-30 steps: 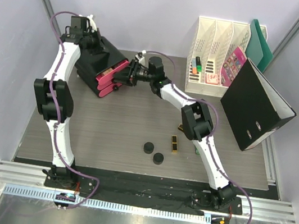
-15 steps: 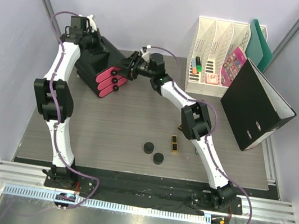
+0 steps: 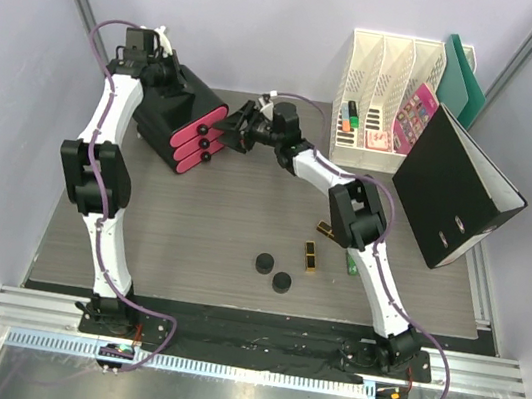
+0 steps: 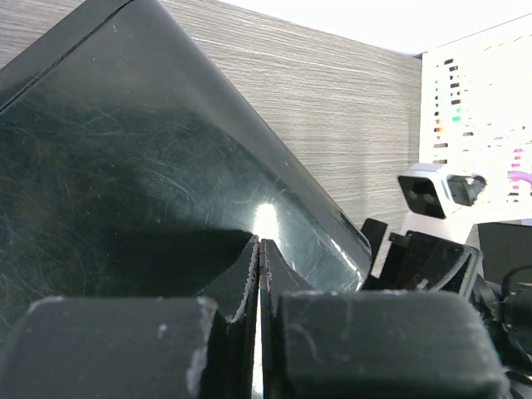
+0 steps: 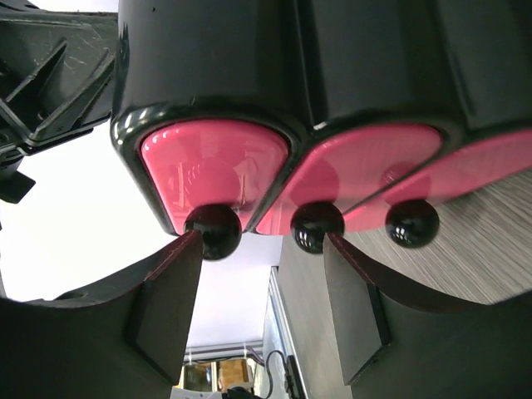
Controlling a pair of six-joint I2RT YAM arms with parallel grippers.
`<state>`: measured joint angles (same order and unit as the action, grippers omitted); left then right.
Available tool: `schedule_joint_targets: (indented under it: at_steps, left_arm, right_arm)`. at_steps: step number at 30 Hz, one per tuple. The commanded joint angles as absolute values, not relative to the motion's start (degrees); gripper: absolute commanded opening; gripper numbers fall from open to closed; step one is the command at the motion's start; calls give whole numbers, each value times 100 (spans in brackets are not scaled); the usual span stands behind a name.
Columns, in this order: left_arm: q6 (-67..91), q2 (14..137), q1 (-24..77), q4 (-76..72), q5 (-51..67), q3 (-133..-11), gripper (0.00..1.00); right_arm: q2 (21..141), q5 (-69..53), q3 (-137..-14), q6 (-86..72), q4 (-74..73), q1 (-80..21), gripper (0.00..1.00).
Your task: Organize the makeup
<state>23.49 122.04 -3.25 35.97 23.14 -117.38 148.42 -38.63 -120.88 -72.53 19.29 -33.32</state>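
Note:
Two black round compacts [image 3: 263, 262] [image 3: 281, 282] lie on the table near the front. A black-and-gold case [image 3: 310, 257] lies to their right, another [image 3: 324, 229] by the right arm, and a green tube [image 3: 348, 263] beside it. The black box [image 3: 175, 104] with pink drawers [image 3: 197, 140] stands tilted at the back left. My left gripper [image 3: 167, 76] is shut, its tips [image 4: 260, 243] against the box's glossy top [image 4: 125, 166]. My right gripper [image 3: 228, 133] is open and empty right in front of the drawer knobs [image 5: 213, 230], its midpoint [image 5: 262, 239] between two knobs.
A white file holder [image 3: 392, 78] at the back right holds marker pens [image 3: 351, 120] and a pink card. A black binder [image 3: 455, 189] leans at the right, with a green folder [image 3: 462, 79] behind it.
The box's open top drawer has been pushed shut. My right gripper has drawn back a little to the right. The second case and the green tube came into view.

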Motion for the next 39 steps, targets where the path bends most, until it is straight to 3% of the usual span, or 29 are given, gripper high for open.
schedule_joint_targets:
  at_steps: [1,6,10,39]
  left_arm:
    - [1898,13131,-316,5766,1547,-11171,0]
    - [1881,13122,-316,5792,1547,-11162,0]
    - [1881,13104,-316,5792,1538,-11145,0]
    - [1846,13034,-316,5783,1591,-11048,0]
  right_arm:
    - [14186,-3841,-11839,-7014,2171,-3322,65]
    - [14343,-3797,-11839,-7066,2066,-3314,61]
    - [14475,-3779,-11848,-7154,1960,-3322,50]
    - [15442,-3859,-12929,-7295,1318,-3621,55]
